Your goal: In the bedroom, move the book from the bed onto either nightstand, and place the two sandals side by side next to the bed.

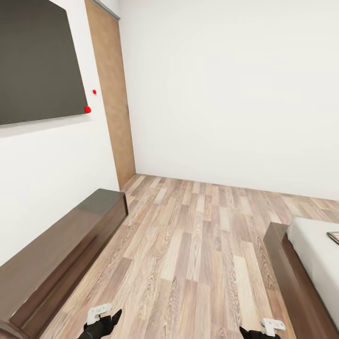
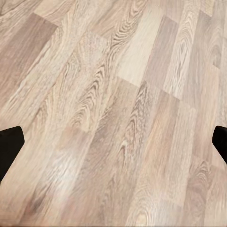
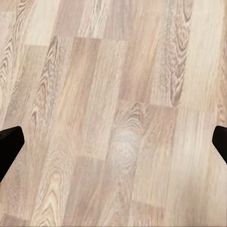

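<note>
At the bottom edge of the head view, the left tool (image 1: 101,322) is matte black with angular, pointed shapes and carries a small white plate with dark marks. The right tool (image 1: 263,329) matches it: black body, white plate with small dark marks. In each wrist view, black fingertips (image 2: 9,144) (image 3: 9,146) show as flat, dark wedges.

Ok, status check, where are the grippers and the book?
Both grippers open, empty, over bare floor: left gripper, right gripper. Book on bed, far right edge. Dresser along left wall, path open.
</note>
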